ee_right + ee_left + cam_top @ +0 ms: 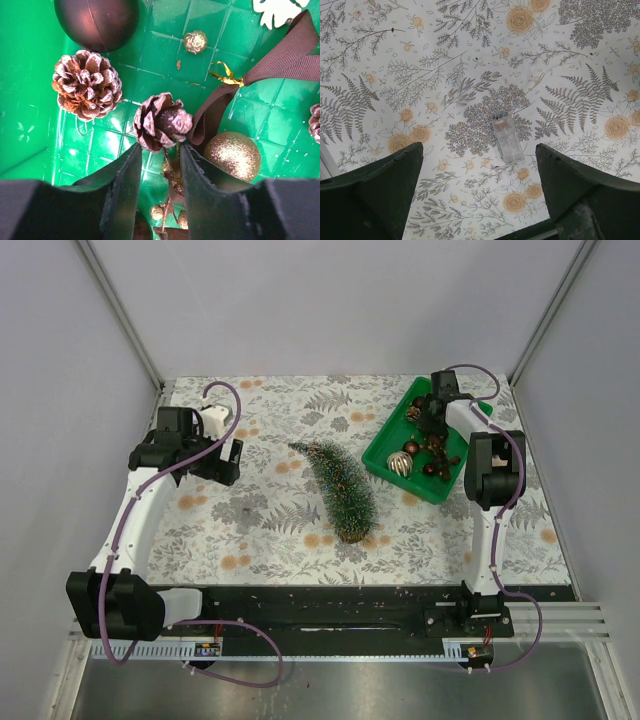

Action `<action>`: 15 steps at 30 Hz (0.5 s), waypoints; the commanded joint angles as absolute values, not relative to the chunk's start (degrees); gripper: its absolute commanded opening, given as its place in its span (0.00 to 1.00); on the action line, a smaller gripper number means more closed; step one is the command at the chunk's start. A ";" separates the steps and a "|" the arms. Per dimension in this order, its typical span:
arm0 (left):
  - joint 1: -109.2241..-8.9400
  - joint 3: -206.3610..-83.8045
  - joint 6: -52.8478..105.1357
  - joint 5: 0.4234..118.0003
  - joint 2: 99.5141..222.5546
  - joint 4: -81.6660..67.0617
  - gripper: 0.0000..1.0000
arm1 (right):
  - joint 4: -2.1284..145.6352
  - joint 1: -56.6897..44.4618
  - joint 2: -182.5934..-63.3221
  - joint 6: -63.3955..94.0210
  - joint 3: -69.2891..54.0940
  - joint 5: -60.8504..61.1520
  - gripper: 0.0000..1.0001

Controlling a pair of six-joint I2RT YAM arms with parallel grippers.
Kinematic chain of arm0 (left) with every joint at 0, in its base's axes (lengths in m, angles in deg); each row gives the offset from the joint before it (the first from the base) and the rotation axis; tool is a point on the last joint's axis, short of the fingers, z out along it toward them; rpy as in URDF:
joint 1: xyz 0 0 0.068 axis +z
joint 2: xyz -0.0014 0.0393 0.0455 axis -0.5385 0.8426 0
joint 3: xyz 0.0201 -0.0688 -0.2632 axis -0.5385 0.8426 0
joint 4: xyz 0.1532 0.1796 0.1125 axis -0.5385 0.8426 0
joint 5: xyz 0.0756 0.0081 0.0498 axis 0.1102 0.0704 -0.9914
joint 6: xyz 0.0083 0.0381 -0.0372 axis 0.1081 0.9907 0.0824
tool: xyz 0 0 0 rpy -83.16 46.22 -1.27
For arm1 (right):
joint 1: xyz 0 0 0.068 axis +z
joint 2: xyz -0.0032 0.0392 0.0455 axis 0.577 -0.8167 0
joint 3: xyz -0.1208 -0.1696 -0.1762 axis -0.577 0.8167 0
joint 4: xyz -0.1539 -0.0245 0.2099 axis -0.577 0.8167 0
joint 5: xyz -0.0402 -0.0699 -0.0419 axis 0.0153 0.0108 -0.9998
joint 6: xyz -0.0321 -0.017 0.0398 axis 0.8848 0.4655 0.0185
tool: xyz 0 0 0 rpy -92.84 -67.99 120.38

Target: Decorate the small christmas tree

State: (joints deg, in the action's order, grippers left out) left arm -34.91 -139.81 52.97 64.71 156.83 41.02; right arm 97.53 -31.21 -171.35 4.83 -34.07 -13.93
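The small christmas tree (340,485) lies on its side in the middle of the patterned cloth, its wooden base toward me and its tip pointing to the far left. To its right stands a green tray (385,450) of ornaments. My right gripper (432,438) reaches down into the tray. In the right wrist view it (161,147) is partly open, its fingers on either side of the stem and gold berries under a frosted pine cone (161,121). My left gripper (479,147) hangs wide open and empty over the cloth, left of the tree.
The tray also holds a second pine cone (87,85), a dark brown bauble (95,20), a gold glitter ball (232,155) and a brown ribbon (280,60). A small clear plastic piece (507,140) lies on the cloth below the left gripper. Grey walls enclose the table.
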 commanded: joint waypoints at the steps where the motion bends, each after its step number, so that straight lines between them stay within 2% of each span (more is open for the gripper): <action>1: -34.60 -139.45 53.19 65.63 154.80 38.66 0.99 | 96.12 -30.67 -170.02 5.34 -34.36 -14.34 0.42; 12: -34.60 -139.18 52.84 66.33 153.92 38.66 0.99 | 97.35 -30.85 -172.04 6.13 -38.22 -13.73 0.53; 15: -34.60 -138.83 53.02 66.24 153.66 38.66 0.99 | 97.61 -30.76 -172.57 6.57 -39.36 -13.73 0.54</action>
